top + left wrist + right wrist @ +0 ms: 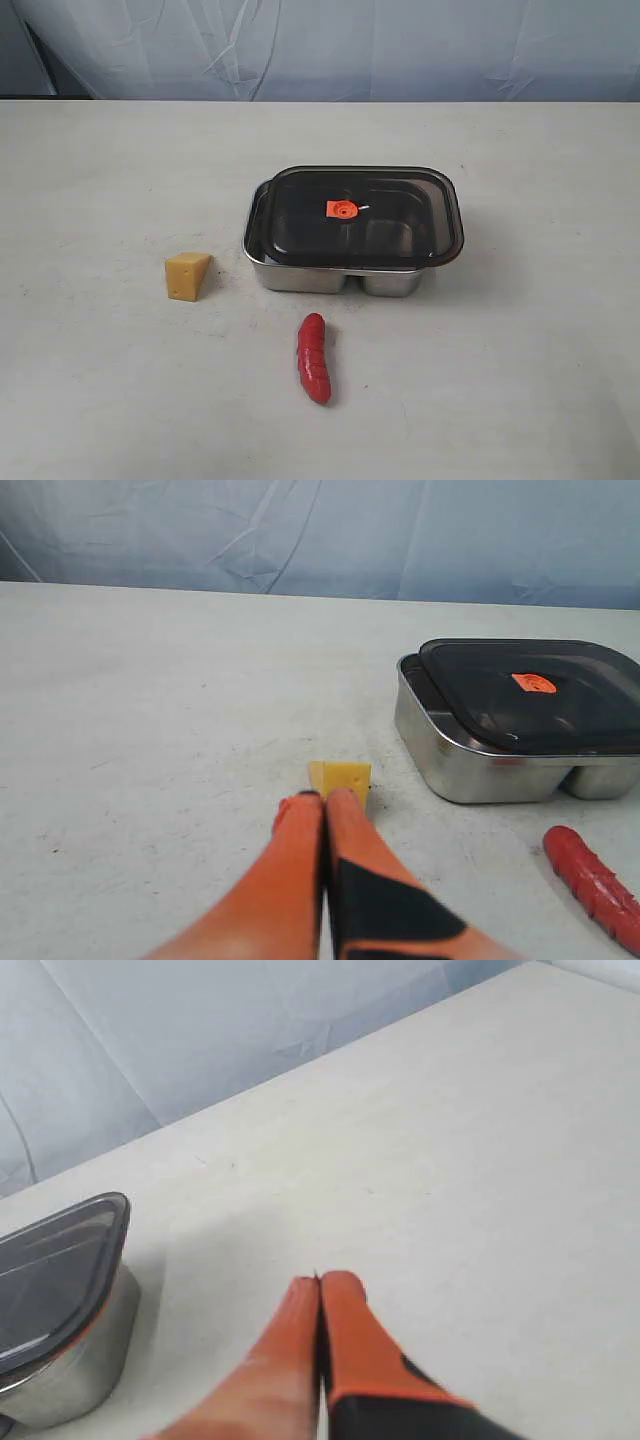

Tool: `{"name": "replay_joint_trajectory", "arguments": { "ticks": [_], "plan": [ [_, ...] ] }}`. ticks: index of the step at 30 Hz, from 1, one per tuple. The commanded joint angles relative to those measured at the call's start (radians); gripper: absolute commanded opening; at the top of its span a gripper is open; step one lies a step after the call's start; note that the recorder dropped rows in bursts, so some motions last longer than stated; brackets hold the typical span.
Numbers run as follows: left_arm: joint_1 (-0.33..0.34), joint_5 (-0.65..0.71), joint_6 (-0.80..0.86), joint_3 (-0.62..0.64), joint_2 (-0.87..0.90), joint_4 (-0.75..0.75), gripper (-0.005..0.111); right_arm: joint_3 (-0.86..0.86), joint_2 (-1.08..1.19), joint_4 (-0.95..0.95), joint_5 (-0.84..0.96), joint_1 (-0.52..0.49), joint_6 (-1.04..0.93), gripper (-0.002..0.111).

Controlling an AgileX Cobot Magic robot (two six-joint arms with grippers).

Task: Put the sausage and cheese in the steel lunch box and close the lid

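Starting from scratch here, as I judge it: nothing is in the box yet. My left pincer (323, 798) is closed and empty, tips pressed together. It's aimed at the small yellow-orange wedge of toy cheese (340, 778), which sits on the white tabletop (100, 380) just past the tips, not touching as far as I can tell. My right pincer (318, 1282) is likewise closed w/ nothing in it, over bare tabletop beside the box's right end.

The glossy red ridged toy sausage (313, 357) lies on the tabletop in front of the shiny rectangular stainless-steel lunch box (320, 277), apart from it. The cheese is off to the box's left, well apart from the sausage. The dark smoky translucent lid (400, 225) w/ its orange valve tab (342, 209) rests on top of the box, skewed to the right so it overhangs there, i.e. laid on, not seated.

So step in hand = clearing the lid, b/c it covers the compartments and blocks both foods. Nxt move calls for: open the right pincer, pinch the overhanging lid edge, lift, park it on free tabletop. Then the left pincer opens wide enough for the cheese.
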Motion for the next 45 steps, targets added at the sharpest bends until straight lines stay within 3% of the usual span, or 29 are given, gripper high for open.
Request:
{"name": "replay_joint_trajectory", "arguments": {
  "ticks": [1, 5, 8, 9, 11, 15, 19, 22, 26, 28, 33, 38, 41, 45],
  "plan": [
    [0.000, 0.000, -0.003, 0.001, -0.005, 0.004, 0.000, 0.002, -0.006, -0.033, -0.079, -0.007, -0.004, 0.000],
    [0.000, 0.000, -0.003, 0.001, -0.005, 0.004, 0.000, 0.002, -0.006, 0.137, -0.389, -0.007, -0.004, 0.000],
    [0.000, 0.000, -0.003, 0.001, -0.005, 0.004, 0.000, 0.002, -0.006, 0.146, -0.650, -0.007, -0.001, 0.000],
    [0.000, 0.000, -0.003, 0.001, -0.005, 0.004, 0.000, 0.002, -0.006, 0.178, -0.709, -0.007, 0.098, 0.000],
    [0.000, 0.000, -0.003, 0.001, -0.005, 0.004, 0.000, 0.002, -0.006, 0.171, -0.669, -0.005, 0.320, 0.000],
    [0.000, 0.000, -0.003, 0.001, -0.005, 0.004, 0.000, 0.002, -0.006, 0.157, -0.454, -0.005, 0.340, 0.000],
    [0.000, 0.000, -0.003, 0.001, -0.005, 0.004, 0.000, 0.002, -0.006, 0.163, -0.640, 0.001, 0.386, 0.000],
    [0.000, 0.000, -0.003, 0.001, -0.005, 0.004, 0.000, -0.030, -0.006, -0.285, -0.782, 0.044, 0.536, 0.000],
    [0.000, 0.000, -0.003, 0.001, -0.005, 0.004, 0.000, -0.141, 0.190, -0.999, -0.482, 0.093, 1.125, 0.000],
    [0.000, 0.000, -0.003, 0.001, -0.005, 0.004, 0.000, -0.181, 0.355, -1.236, -0.453, 0.108, 1.287, 0.000],
    [0.000, 0.000, -0.003, 0.001, -0.005, 0.004, 0.000, -0.383, 0.903, -1.409, -0.688, 0.114, 1.336, 0.000],
    [0.000, 0.000, -0.003, 0.001, -0.005, 0.004, 0.000, -0.752, 1.434, -1.511, -1.016, 0.074, 1.497, 0.000],
    [0.000, 0.000, -0.003, 0.001, -0.005, 0.004, 0.000, -0.924, 1.641, -1.511, -1.244, 0.006, 1.497, 0.000],
    [0.000, 0.000, -0.003, 0.001, -0.005, 0.004, 0.000, -1.043, 1.796, -1.511, -1.368, -0.084, 1.497, 0.000]
  ]
}}
